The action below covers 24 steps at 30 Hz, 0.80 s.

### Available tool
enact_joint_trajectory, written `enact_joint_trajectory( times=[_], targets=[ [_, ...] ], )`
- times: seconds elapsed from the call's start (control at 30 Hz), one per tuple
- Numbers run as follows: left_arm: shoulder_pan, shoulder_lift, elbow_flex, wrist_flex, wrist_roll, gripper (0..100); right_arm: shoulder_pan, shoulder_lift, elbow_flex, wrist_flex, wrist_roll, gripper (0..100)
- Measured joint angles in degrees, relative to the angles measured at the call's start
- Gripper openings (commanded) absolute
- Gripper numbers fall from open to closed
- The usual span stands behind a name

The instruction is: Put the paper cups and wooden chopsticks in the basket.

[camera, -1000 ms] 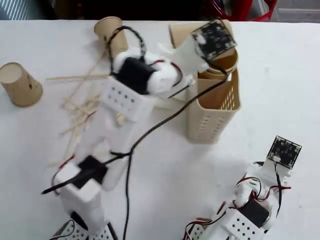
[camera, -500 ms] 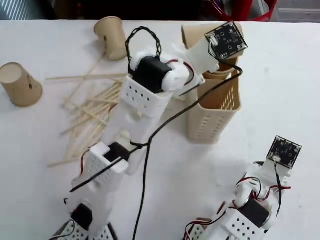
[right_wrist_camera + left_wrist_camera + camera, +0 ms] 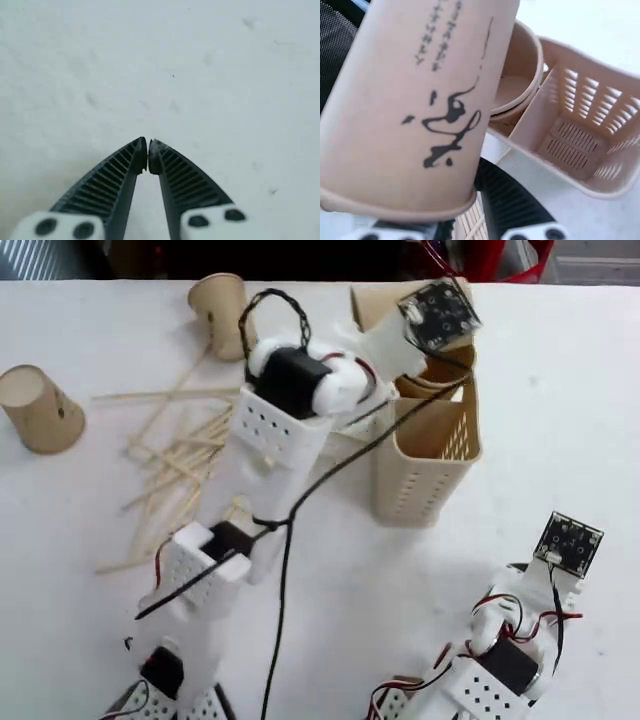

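Left wrist view: a paper cup (image 3: 420, 100) is gripped by the left tool (image 3: 470, 200) just beside the basket (image 3: 580, 135), where stacked cups (image 3: 520, 85) are nested. The right tool (image 3: 148, 155) is held closed over the table (image 3: 200, 60). Chopsticks (image 3: 175, 465) are scattered under the left arm.

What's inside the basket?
One compartment of the basket holds stacked paper cups; the other shows just its slotted floor. The held cup covers part of the stack, so I can't count them.
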Motion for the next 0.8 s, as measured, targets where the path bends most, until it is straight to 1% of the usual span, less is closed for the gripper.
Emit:
enact_joint_trajectory(
  times=[0.07,0.13,0.27,0.33,0.43,0.53,0.63,0.7,0.77,0.8],
  targets=[
    [-2.3,-3.1,4.9,0.0,0.0,2,-0.2,0.0,0.0,0.0,0.0,2.1],
    [-4.7,-8.1,12.8,0.0,-0.1,2,-0.1,0.0,0.0,0.0,0.0,2.1],
    [-10.5,-22.1,34.7,0.0,-1.4,2,-0.1,0.0,0.0,0.0,0.0,2.1],
    [-14.0,-29.6,46.9,0.0,-5.1,2,-0.1,0.0,0.0,0.0,0.0,2.1],
    [-20.6,-40.1,63.8,0.0,-14.2,2,-0.1,0.0,0.0,0.0,0.0,2.1],
    [-28.6,-48.7,76.0,0.0,-25.5,2,-0.1,0.0,0.0,0.0,0.0,2.1],
    [-36.4,-54.9,82.8,0.0,-37.9,2,-0.1,0.0,0.0,0.0,0.0,2.1],
    [-41.2,-58.3,85.1,-0.1,-47.1,2,-0.1,0.0,0.0,0.0,0.0,2.1],
    [-46.2,-61.2,86.0,-0.1,-52.9,2,-0.1,0.0,0.0,0.0,0.0,2.1],
    [-48.4,-62.3,86.0,-0.1,-54.2,2,-0.1,0.0,0.0,0.0,0.0,2.1]
  ],
)
